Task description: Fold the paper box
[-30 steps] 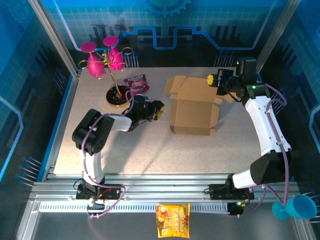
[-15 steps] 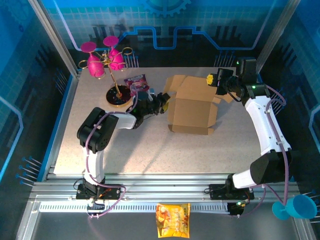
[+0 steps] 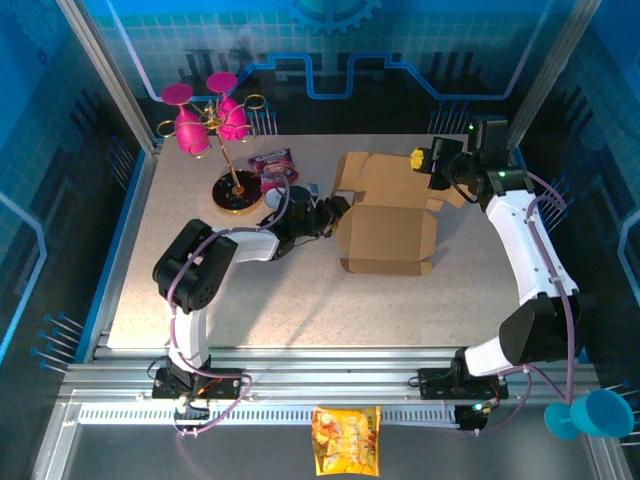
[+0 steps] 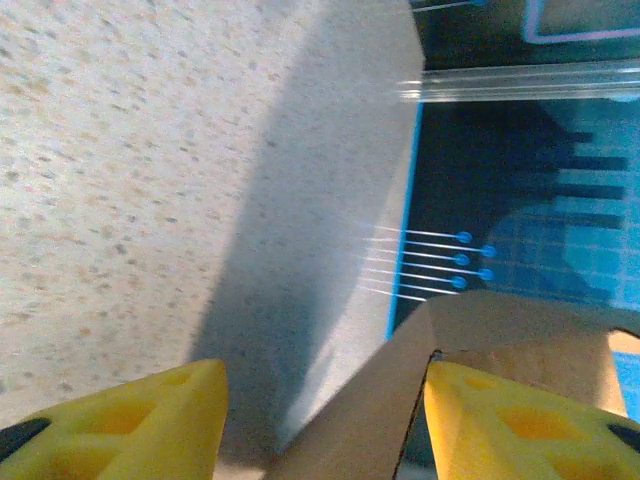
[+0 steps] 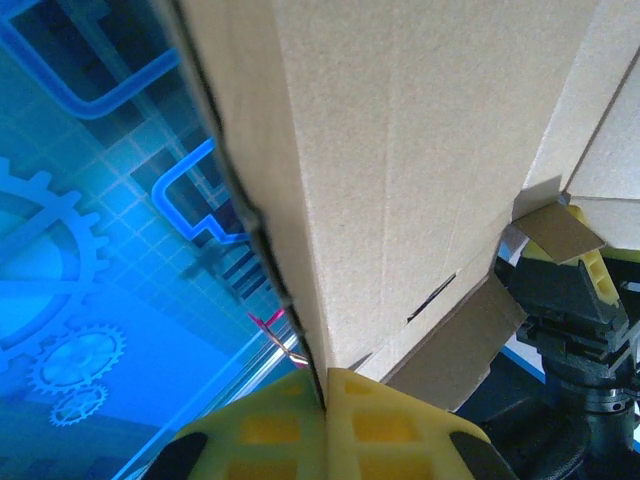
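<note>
- We see the box point(image 3: 385, 228) toward the far middle of the desk point(image 3: 300, 300), partly folded, walls raised.
- Our left claw point(image 3: 338, 210) is at the box's left wall, spread apart, with a cardboard edge in the gap.
- Our right claw point(image 3: 422, 160) is pressed together, pinching the box's far flap, raised off the desk.

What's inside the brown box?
From above, only bare cardboard shows inside the paper box; nothing lies on its floor. Raised flaps, one pinched by the right claw, hide the far edge.
</note>
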Controlling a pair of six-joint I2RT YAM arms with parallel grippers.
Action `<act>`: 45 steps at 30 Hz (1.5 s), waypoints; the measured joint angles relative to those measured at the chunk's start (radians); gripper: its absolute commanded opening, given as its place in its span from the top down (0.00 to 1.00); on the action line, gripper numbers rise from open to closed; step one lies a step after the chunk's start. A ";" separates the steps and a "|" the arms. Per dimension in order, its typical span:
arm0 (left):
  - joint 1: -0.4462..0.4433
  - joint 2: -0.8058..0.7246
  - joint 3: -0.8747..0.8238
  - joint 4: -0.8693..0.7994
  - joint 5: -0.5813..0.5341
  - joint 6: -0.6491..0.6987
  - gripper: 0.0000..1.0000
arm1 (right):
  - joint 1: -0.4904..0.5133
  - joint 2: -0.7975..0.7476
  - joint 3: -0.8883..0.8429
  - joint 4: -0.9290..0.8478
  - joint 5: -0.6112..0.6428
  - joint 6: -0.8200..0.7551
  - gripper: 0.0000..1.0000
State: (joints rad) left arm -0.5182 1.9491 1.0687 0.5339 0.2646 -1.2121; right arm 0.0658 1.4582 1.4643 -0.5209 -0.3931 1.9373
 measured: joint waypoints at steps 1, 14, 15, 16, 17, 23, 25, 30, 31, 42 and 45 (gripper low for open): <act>-0.002 -0.003 0.011 -0.040 -0.018 0.020 0.45 | 0.002 0.000 -0.006 0.003 0.003 0.000 1.00; -0.027 -0.259 -0.092 -0.426 -0.156 0.176 0.43 | 0.043 0.099 -0.183 0.298 0.035 -0.051 1.00; -0.027 -0.290 -0.114 -0.451 -0.161 0.177 0.43 | 0.054 0.121 -0.212 0.352 0.037 -0.052 1.00; -0.027 -0.320 -0.135 -0.475 -0.165 0.184 0.43 | 0.063 0.141 -0.237 0.398 0.037 -0.052 1.00; -0.027 -0.359 -0.158 -0.506 -0.169 0.190 0.43 | 0.074 0.161 -0.262 0.446 0.037 -0.053 1.00; -0.007 -0.584 -0.221 -0.629 -0.177 0.203 0.43 | 0.113 0.220 -0.340 0.613 0.045 -0.098 1.00; 0.013 -0.653 -0.220 -0.652 -0.179 0.219 0.44 | 0.111 0.220 -0.343 0.655 0.044 -0.125 1.00; 0.093 -0.662 -0.171 -0.732 -0.175 0.285 0.47 | 0.112 0.221 -0.361 0.763 0.032 -0.177 1.00; 0.106 -0.650 -0.154 -0.746 -0.174 0.302 0.48 | 0.112 0.221 -0.371 0.779 0.027 -0.183 1.00; 0.134 -0.346 0.187 -0.871 -0.145 0.670 0.47 | 0.112 0.223 -0.427 0.833 -0.008 -0.219 1.00; 0.105 -0.280 0.266 -0.919 -0.157 0.766 0.42 | 0.112 0.230 -0.426 0.832 -0.011 -0.223 1.00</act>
State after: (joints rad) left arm -0.4137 1.6688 1.3350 -0.3851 0.1074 -0.4465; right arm 0.1776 1.6882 1.0382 0.3115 -0.4046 1.7142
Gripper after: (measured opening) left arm 0.555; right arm 0.055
